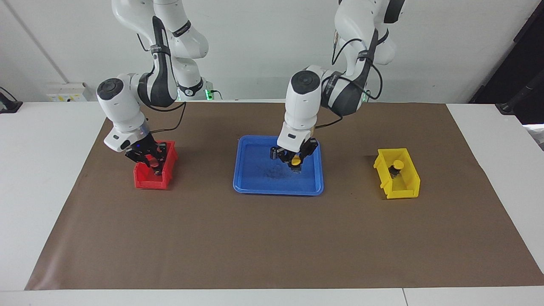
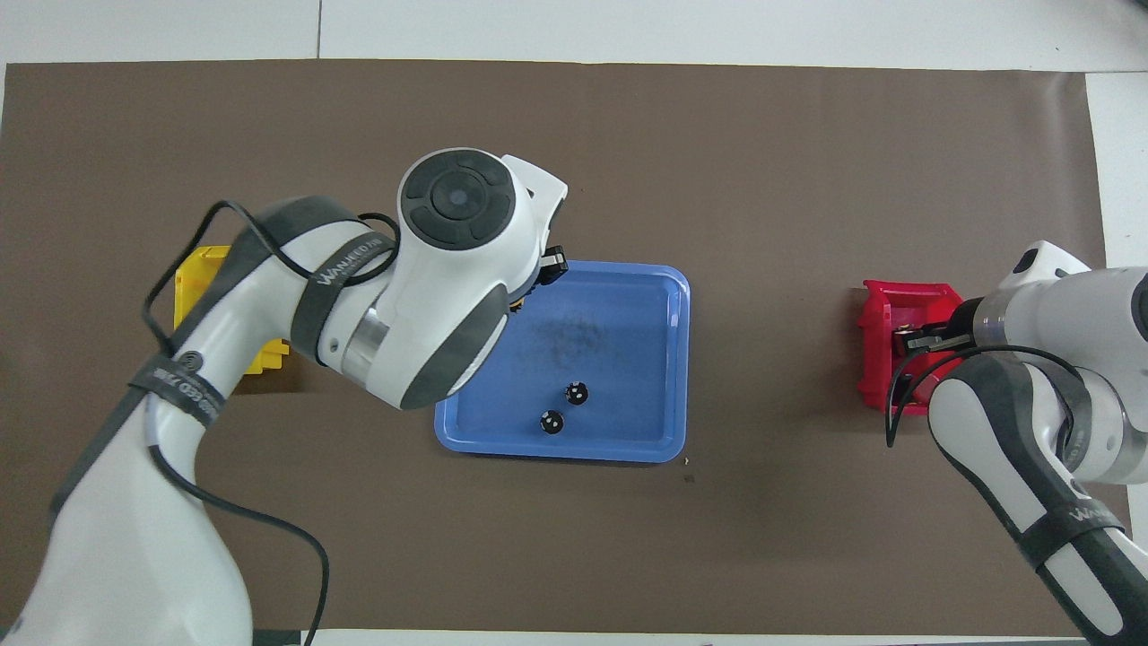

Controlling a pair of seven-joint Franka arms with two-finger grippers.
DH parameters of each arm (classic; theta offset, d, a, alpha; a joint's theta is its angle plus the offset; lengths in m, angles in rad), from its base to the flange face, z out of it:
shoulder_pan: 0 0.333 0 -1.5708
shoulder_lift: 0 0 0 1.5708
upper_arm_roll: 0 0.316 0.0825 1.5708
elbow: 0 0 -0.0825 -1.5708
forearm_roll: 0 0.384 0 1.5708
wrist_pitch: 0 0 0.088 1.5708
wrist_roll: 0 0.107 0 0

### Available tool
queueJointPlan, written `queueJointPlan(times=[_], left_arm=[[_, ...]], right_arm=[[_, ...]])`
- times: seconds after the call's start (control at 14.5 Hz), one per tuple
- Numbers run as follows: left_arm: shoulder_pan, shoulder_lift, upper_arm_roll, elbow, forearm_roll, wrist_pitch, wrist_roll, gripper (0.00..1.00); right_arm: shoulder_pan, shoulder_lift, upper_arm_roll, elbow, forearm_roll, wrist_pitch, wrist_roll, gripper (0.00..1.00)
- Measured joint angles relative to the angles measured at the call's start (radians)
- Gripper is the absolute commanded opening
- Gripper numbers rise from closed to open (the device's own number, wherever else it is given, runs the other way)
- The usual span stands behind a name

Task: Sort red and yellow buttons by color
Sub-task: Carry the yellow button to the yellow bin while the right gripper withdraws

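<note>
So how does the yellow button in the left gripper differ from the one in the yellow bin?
The binned yellow button stands free, cap up, in the yellow bin; the gripped yellow button is clamped in the left gripper. The binned one is sorted, toward the left arm's end; the gripped one is at the blue tray. Both: yellow domed cap, dark body. The right gripper is at the red bin.

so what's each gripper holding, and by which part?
Left gripper: yellow button, gripped around its cap, over the blue tray. Right gripper, in the red bin: a red button is at its fingers, but whether held or let go, cannot tell.
</note>
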Motion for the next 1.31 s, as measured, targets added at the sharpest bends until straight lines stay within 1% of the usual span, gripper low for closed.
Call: queueJointPlan(times=[0.14,0.28,0.34,0.41,0.55,0.62,0.69,0.76,0.83,0.89,1.17,1.31], left_arm=[[0.132,-0.054,0.007,0.003,0.000,-0.093,0.209,0.01],[0.291,-0.067,0.012,0.000,-0.003,-0.109,0.422,0.01],[0.353,-0.065,0.013,-0.002,-0.016,-0.107,0.494,0.01],[0.405,-0.062,0.013,-0.006,-0.039,-0.103,0.537,0.01],[0.486,-0.060,0.012,-0.033,-0.078,-0.084,0.563,0.02],[0.510,-0.060,0.012,-0.050,-0.085,-0.069,0.564,0.02],[0.524,-0.061,0.012,-0.067,-0.088,-0.050,0.556,0.02],[0.530,-0.063,0.012,-0.087,-0.090,-0.026,0.531,0.02],[0.530,-0.065,0.012,-0.109,-0.090,0.001,0.495,0.02],[0.530,-0.066,0.009,-0.132,-0.090,0.034,0.469,0.02],[0.536,-0.069,0.008,-0.248,-0.090,0.195,0.453,0.02],[0.549,-0.069,0.008,-0.303,-0.090,0.264,0.457,0.02]], right_arm=[[0.001,0.000,0.000,0.000,0.000,0.000,0.000,0.57],[0.001,0.000,0.000,0.011,0.000,-0.015,0.000,0.57],[0.001,0.000,0.000,0.026,0.000,-0.041,0.000,0.57],[0.001,-0.001,0.000,0.048,0.000,-0.072,0.000,0.57],[0.002,-0.003,0.001,0.109,0.000,-0.155,0.000,0.58],[0.003,-0.007,0.001,0.146,0.000,-0.211,0.000,0.66],[0.005,-0.012,0.003,0.189,0.000,-0.274,0.000,0.77],[0.005,-0.017,0.005,0.238,0.000,-0.342,0.003,0.83],[0.005,-0.022,0.007,0.296,0.000,-0.418,0.011,0.95],[0.005,-0.027,0.008,0.356,0.000,-0.489,0.015,1.00],[0.003,-0.037,0.006,0.567,0.000,-0.687,0.034,1.00],[0.002,-0.037,0.004,0.649,-0.014,-0.780,0.102,1.00]])
